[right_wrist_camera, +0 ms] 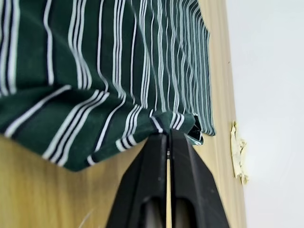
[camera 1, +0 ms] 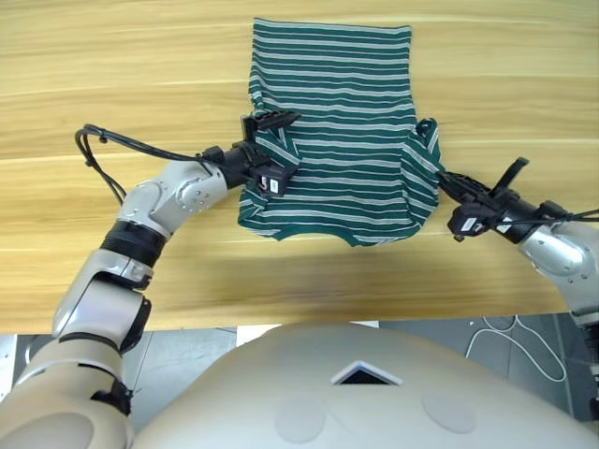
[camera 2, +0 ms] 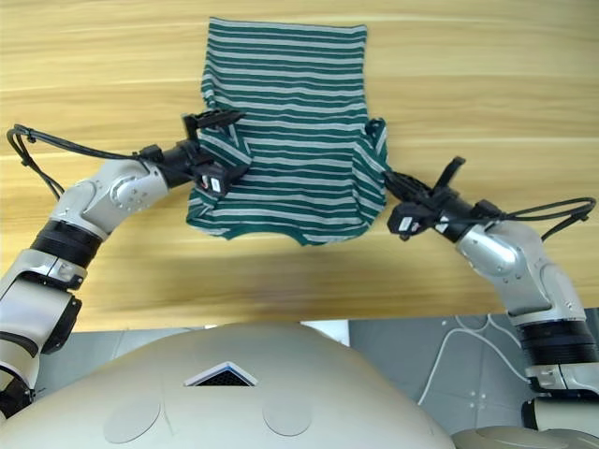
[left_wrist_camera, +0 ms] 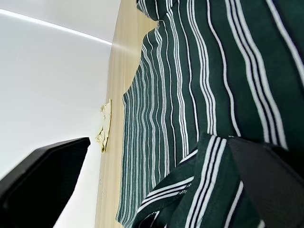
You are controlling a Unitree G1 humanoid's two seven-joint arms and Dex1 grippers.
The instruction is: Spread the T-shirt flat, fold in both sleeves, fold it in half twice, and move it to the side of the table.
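A dark green T-shirt (camera 1: 337,112) with white stripes lies on the wooden table (camera 1: 112,75), its sleeves turned inward. My left gripper (camera 1: 273,150) stands open at the shirt's left edge, with a fold of sleeve cloth (left_wrist_camera: 204,180) between its spread fingers and lying beside one finger (left_wrist_camera: 270,180). My right gripper (camera 1: 440,176) is at the shirt's right edge. The right wrist view has its fingertips (right_wrist_camera: 164,142) pressed together on a bunched corner of the striped cloth (right_wrist_camera: 178,121). The shirt's near hem (camera 1: 356,234) is wrinkled and slightly lifted on both sides.
Bare wood stretches left, right and beyond the shirt. The table's front edge (camera 1: 281,318) runs just below the arms. A black cable (camera 1: 103,154) loops off the left forearm. A small cream scrap (left_wrist_camera: 103,126) sticks to the table's far edge.
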